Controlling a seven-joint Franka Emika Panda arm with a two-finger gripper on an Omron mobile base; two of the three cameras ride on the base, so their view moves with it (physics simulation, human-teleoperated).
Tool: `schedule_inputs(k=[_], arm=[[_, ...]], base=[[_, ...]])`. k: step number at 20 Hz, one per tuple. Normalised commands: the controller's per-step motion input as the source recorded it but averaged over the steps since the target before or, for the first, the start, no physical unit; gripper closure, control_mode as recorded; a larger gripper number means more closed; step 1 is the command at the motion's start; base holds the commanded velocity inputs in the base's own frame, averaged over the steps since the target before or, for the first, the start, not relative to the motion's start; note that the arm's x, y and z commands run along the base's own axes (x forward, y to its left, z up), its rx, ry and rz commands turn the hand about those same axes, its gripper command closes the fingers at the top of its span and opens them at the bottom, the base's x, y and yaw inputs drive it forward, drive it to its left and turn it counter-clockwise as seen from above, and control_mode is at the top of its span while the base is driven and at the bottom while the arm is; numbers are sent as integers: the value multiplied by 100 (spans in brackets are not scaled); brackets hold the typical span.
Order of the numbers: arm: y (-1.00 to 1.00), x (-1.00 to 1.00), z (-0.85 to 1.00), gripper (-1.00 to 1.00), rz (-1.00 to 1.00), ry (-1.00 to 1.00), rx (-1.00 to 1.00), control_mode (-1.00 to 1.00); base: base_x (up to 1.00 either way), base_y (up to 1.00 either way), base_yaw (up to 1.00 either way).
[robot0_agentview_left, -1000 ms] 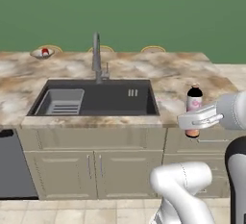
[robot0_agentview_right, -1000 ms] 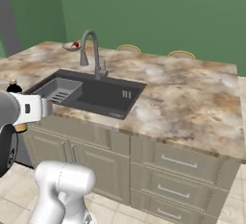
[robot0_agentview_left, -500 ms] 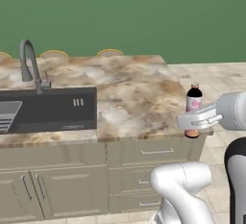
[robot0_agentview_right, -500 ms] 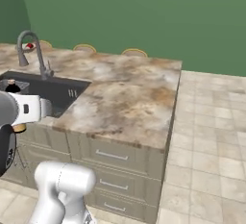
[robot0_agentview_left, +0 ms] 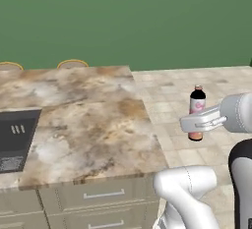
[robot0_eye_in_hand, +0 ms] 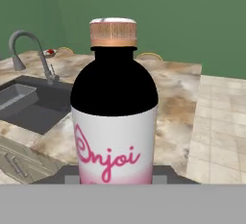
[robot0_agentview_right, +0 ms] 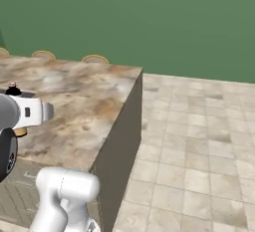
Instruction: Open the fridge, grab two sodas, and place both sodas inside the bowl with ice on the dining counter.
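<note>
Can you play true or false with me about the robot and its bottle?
1. The gripper holds a bottle. True.
2. The bottle lies on its side. False: it stands upright in the gripper.
3. The bottle's label says "Enjoi" in pink. True.
4. The wall behind the counter is blue. False: it is green.
5. The bottle stands on the counter. False: it is held in the air, off the counter's end, over the tiled floor.
</note>
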Motion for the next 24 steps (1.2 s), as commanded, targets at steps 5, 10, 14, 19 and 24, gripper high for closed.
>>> schedule_inputs(k=[5, 10, 14, 19, 24], arm=[[0, 0, 0, 100, 0, 0, 0, 100], [0, 0, 0, 100, 0, 0, 0, 100], [0, 0, 0, 100, 0, 0, 0, 100], [0, 0, 0, 100, 0, 0, 0, 100], [0, 0, 0, 100, 0, 0, 0, 100]], base=[[31, -100, -10], [36, -100, -9], [74, -100, -4], [99, -90, 0], [100, -36, 10]])
